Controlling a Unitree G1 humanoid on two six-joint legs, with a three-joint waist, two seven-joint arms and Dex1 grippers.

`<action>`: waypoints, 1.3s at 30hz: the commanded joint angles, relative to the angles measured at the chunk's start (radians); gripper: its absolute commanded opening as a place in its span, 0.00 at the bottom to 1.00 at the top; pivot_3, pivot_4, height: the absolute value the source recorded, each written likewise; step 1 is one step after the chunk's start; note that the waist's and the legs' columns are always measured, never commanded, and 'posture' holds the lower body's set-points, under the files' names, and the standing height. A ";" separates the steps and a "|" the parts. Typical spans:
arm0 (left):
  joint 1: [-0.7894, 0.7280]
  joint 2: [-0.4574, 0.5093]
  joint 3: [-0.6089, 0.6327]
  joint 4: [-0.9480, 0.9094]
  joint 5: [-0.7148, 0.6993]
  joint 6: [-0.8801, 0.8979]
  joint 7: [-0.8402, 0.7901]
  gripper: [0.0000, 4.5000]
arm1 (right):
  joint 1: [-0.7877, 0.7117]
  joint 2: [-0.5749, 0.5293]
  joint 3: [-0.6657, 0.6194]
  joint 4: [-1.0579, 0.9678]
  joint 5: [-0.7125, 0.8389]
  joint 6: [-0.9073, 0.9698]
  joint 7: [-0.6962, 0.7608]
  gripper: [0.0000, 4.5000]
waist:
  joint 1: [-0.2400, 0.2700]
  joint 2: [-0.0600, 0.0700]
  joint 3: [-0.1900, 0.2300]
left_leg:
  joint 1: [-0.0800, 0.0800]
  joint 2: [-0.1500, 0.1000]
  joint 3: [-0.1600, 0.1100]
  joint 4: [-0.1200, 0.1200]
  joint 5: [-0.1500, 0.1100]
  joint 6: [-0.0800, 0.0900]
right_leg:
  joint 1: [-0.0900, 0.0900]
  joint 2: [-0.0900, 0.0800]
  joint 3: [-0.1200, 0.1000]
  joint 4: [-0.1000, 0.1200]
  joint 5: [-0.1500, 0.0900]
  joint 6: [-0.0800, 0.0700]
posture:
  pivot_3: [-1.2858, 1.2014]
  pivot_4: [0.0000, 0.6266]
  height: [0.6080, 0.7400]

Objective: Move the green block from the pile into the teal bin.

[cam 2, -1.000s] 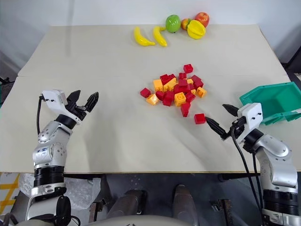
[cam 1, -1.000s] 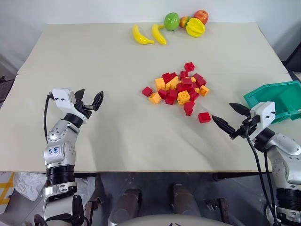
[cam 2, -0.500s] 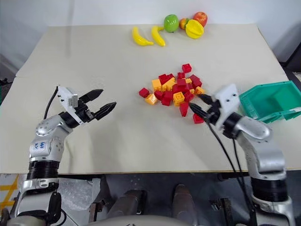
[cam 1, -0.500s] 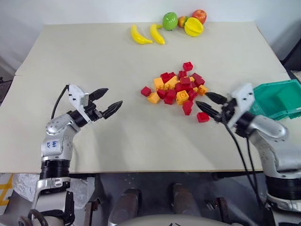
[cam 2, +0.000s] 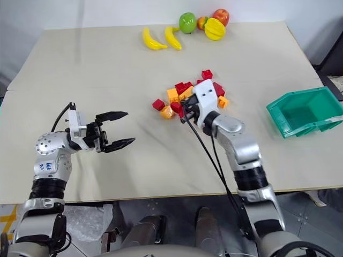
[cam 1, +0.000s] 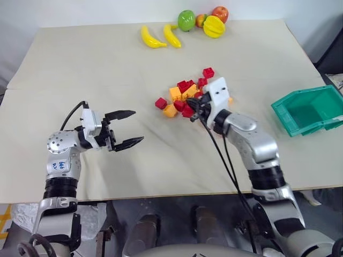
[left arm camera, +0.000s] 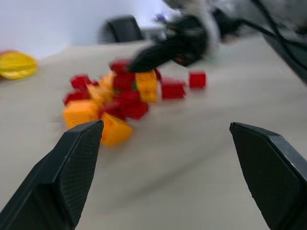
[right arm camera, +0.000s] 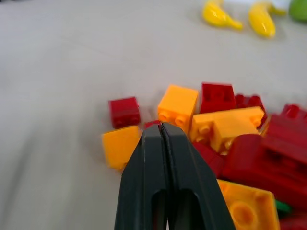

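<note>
The pile (cam 1: 185, 96) of red, orange and yellow bricks lies mid-table. A sliver of the green block (right arm camera: 284, 207) peeks out between an orange brick and red ones, mostly hidden. My right gripper (cam 1: 193, 108) reaches level into the near left side of the pile. Its fingers (right arm camera: 162, 143) are pressed shut with nothing between them, tips just short of a red brick. My left gripper (cam 1: 128, 128) hovers open over bare table to the left, pointing toward the pile. The teal bin (cam 1: 300, 126) sits at the table's right edge, tilted.
Toy fruit lines the far edge: two bananas (cam 1: 150, 38), a green apple (cam 1: 186, 20), a yellow fruit (cam 1: 213, 27) and a red apple (cam 1: 220, 12). A lone red brick (cam 1: 160, 103) lies just left of the pile. Bare tabletop stretches between my arms.
My right arm swung left from beside the bin to the pile, and its gripper closed. The left gripper turned to point right toward the pile. The camera view shifted.
</note>
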 commanded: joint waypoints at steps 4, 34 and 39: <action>-0.036 0.005 0.010 0.013 -0.014 -0.025 -0.002 1.00 | -0.111 0.091 -0.024 0.258 -0.089 -0.147 -0.104 0.01 | -0.005 0.000 0.000 | 0.000 0.000 0.000 0.001 0.000 0.000 | 0.000 0.000 0.000 0.001 0.000 0.000 | 0.52 0.24 1.00; -0.063 0.018 0.036 0.010 -0.022 0.033 0.047 1.00 | -0.071 0.002 -0.063 0.257 -0.160 -0.129 -0.050 0.01 | -0.028 0.000 0.000 | 0.000 0.000 0.001 0.002 0.000 0.000 | -0.001 0.000 0.001 0.004 0.000 0.000 | 0.52 0.24 1.00; -0.044 0.033 0.047 -0.015 -0.033 0.054 0.049 1.00 | -0.050 0.018 -0.015 0.166 -0.129 -0.067 0.054 0.01 | -0.029 0.000 0.000 | 0.000 0.001 0.001 0.003 0.000 0.000 | -0.001 0.000 0.001 0.004 0.000 0.000 | 0.52 0.24 1.00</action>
